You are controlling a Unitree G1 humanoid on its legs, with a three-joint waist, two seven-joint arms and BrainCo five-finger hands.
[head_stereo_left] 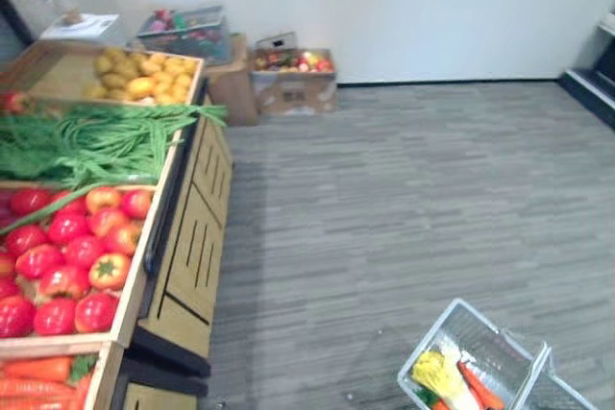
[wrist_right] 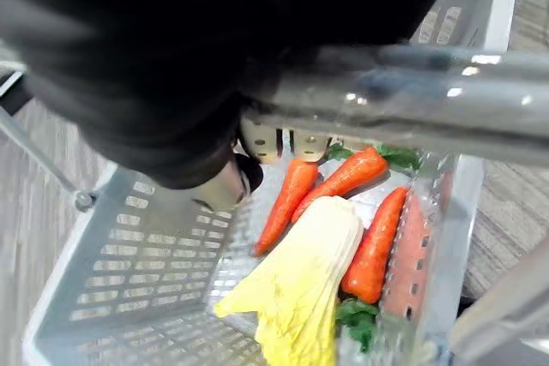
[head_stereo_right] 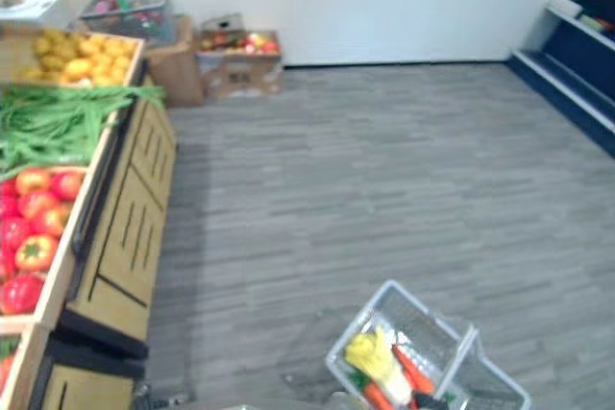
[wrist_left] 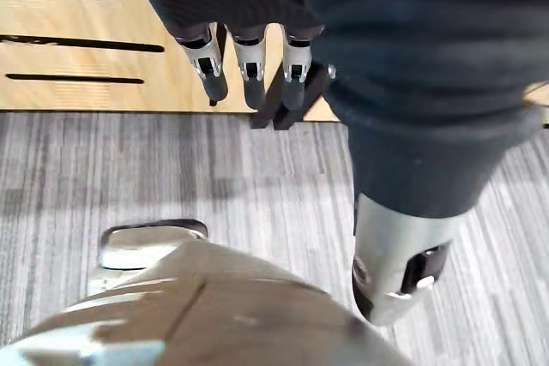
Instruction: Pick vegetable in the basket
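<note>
Four crates top the stand [head_stereo_left: 192, 237] down the left of the left eye view: yellow produce [head_stereo_left: 144, 74] uppermost, beans [head_stereo_left: 86, 141] below, then tomatoes [head_stereo_left: 67, 256], and a carrot crate [head_stereo_left: 38, 376] in the lower left corner; the basket [head_stereo_left: 485, 345] shows at the lower right, well apart from the stand, with a cabbage [head_stereo_left: 440, 372] and carrots [head_stereo_left: 478, 386] already in it.

The right eye view gives the same layout, with the basket at bottom centre.

In the left wrist view the left hand [wrist_left: 412, 126] has its fingers [wrist_left: 213, 70] straight and slack, holding nothing; they point toward the stand's slotted front panel at the top of the frame; I judge the crates lie above those fingertips, well apart.

In the right wrist view the right hand [wrist_right: 154, 100] has its fingers [wrist_right: 262, 141] curled round the handle [wrist_right: 403, 92]; cabbage and carrots lie directly beneath, at centre.

Handling, as a guess: tomatoes are smooth, round and easily bruised, best cupped from above with a light wrap; beans are limp and light, taken as a bunch at mid-length; a carrot is stiff, safe to pinch across its thick end.
</note>
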